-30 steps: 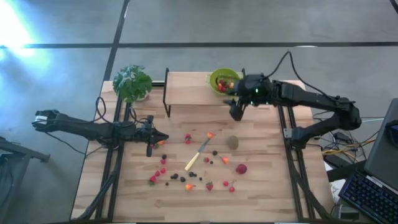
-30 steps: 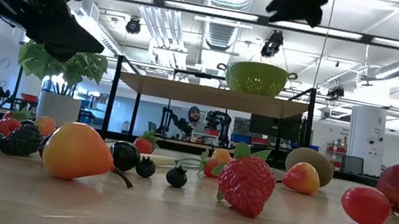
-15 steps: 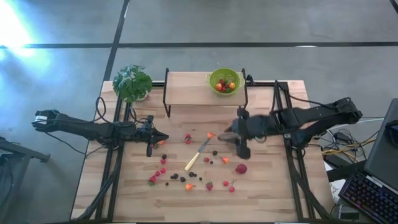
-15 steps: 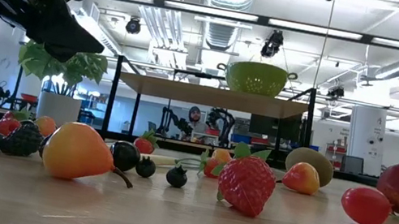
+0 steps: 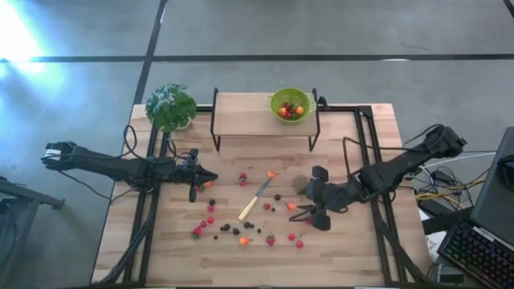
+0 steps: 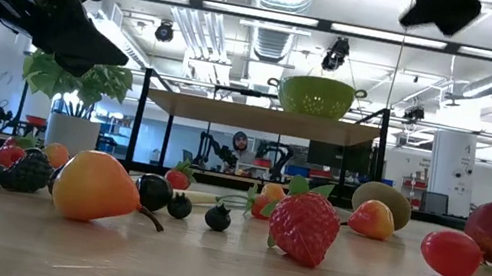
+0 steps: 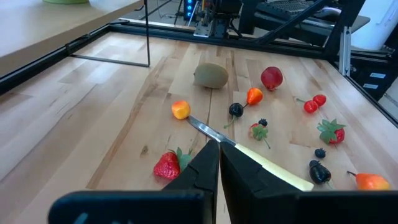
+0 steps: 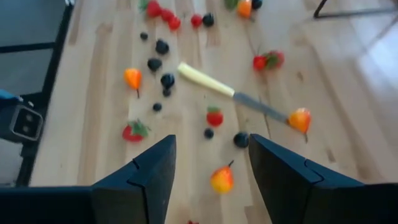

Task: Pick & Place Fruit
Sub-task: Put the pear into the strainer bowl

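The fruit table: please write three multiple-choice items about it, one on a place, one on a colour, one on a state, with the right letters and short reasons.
1. Where does the colander stand?
A. on the raised shelf
B. on the floor
C. beside the knife

2. What colour is the colander?
A. red
B. green
C. white

3. How is the right end effector?
A. shut on a strawberry
B. open and empty
C. shut on the knife

Answers:
1. A: the high view shows it on the shelf at the far side of the table, with fruit inside.
2. B: it looks bright green in the high and low views.
3. B: the right wrist view shows its fingers apart above the scattered fruit, with nothing between them. The left end effector waits shut near the knife.
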Tool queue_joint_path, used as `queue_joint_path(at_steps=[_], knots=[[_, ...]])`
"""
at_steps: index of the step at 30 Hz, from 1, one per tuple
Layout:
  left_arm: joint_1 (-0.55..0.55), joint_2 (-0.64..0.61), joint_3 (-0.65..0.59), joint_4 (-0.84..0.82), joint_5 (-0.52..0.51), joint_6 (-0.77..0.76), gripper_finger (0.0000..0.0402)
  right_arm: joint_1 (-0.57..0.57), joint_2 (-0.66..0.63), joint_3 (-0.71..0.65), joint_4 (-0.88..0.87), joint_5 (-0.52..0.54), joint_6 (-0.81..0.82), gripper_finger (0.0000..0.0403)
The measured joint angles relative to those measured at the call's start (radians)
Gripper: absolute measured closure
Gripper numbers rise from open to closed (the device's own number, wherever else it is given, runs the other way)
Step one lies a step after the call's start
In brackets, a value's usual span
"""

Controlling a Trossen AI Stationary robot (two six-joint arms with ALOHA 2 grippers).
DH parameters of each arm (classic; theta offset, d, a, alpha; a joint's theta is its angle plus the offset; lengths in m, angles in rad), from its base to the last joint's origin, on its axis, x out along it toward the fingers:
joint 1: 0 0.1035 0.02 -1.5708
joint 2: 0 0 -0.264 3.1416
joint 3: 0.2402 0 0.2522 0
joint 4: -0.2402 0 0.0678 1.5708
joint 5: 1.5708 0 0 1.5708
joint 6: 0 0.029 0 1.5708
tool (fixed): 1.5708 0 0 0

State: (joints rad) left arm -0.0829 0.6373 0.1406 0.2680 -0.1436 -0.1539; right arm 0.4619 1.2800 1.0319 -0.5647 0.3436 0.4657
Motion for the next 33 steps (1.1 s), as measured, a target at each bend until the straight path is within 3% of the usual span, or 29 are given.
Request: queue_joint_path(at_steps=[20,33], knots=[[0.0,0.0,0.0,0.0,0.0,0.0,0.0381,0.005,0.022,-0.33,0.414,-0.002,0.041,0.0137],[0.0,0.002,0.0,-0.015,0.0,0.0,0.0381,0.002,0.236,-0.302,0.445,-0.002,0.077,0.0112]])
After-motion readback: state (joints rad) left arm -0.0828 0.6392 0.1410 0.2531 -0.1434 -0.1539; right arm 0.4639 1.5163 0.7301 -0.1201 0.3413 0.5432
